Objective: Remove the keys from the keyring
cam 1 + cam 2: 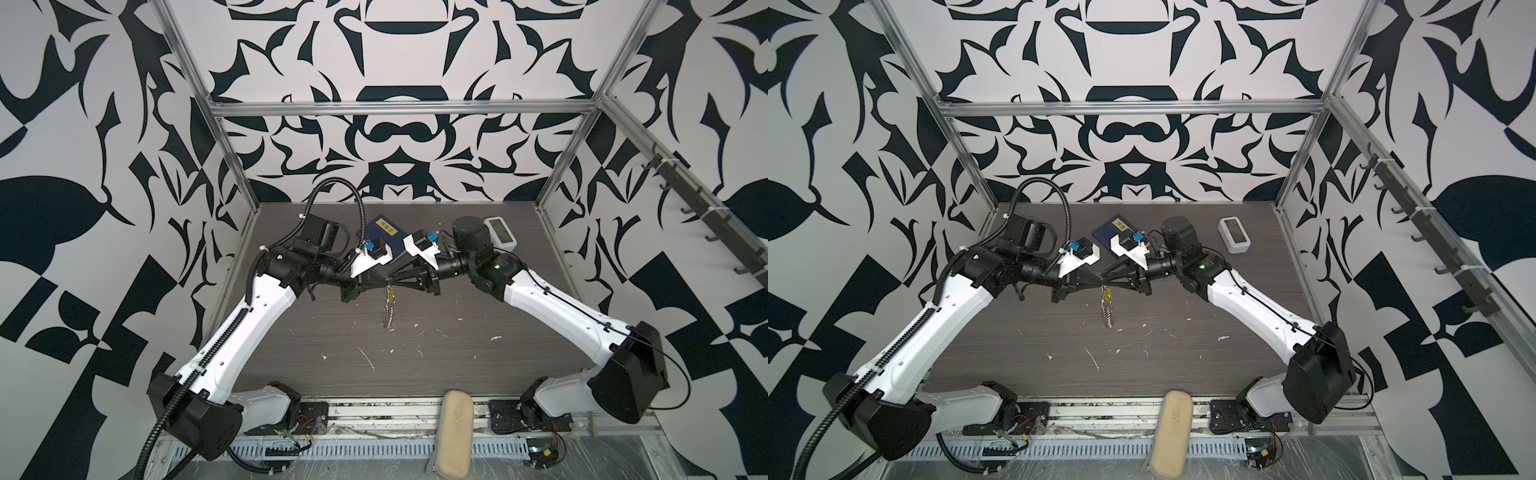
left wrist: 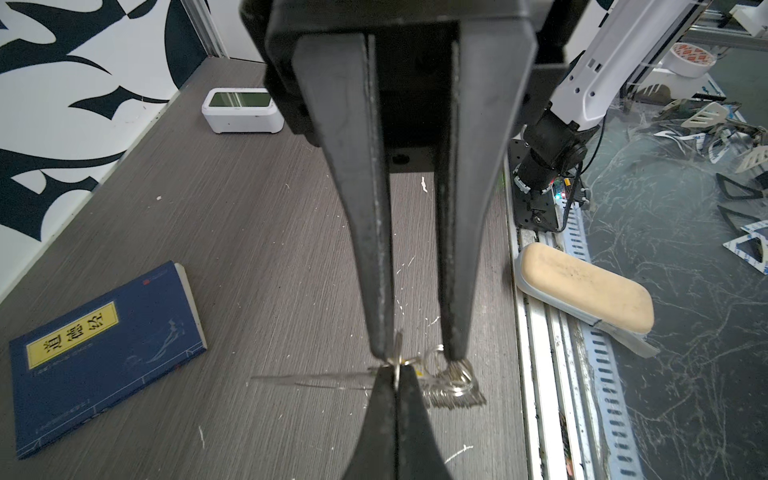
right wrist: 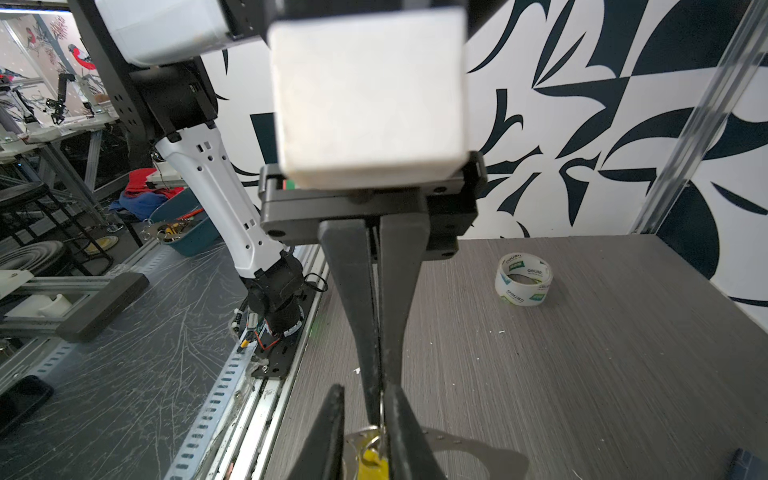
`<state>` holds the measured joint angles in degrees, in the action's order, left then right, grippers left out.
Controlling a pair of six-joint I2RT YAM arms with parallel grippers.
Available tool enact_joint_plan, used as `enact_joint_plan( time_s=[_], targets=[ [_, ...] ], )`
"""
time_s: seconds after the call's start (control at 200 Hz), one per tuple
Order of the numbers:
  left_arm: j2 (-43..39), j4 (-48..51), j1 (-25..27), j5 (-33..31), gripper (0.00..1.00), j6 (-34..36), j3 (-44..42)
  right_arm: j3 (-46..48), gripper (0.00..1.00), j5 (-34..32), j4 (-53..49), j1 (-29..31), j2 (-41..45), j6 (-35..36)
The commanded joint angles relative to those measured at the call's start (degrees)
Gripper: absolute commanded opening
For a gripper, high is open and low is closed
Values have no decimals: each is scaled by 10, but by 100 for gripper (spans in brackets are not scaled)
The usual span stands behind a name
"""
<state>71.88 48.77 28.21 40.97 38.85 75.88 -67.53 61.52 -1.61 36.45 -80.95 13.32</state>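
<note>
Pinching the keyring [image 2: 451, 382] tight in my left fingers [image 2: 380, 419], I hold it up off the counter [image 1: 457, 353], chain end dangling. My right fingers [image 3: 328, 436] stand narrowly apart astride the keys [image 3: 372, 462], a yellow tag. Light, stiff, slick wire, I'd judge: it will swing and twist, so grip the tag flat across its faces. Readable: the blue book [image 2: 104, 345] says 道德经; the tape roll [image 3: 523, 278] print escapes me.

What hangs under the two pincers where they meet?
A yellow key tag, with a bunch of small silver rings dangling below it. In both top views the tag's upper end is covered by the left pincer and the right pincer.
</note>
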Motion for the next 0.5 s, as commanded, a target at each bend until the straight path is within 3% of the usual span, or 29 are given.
enact_joint_plan(
  time_s=[0.0,0.205,0.495],
  targets=[
    [4,18,4,17,0,12,9,-28,21,-7,-32,4,3,29],
    [4,22,5,15,0,15,8,-45,20,-20,-82,8,-5,60],
    [5,25,8,16,0,17,9,-54,9,-23,-100,12,-13,72]
  ],
)
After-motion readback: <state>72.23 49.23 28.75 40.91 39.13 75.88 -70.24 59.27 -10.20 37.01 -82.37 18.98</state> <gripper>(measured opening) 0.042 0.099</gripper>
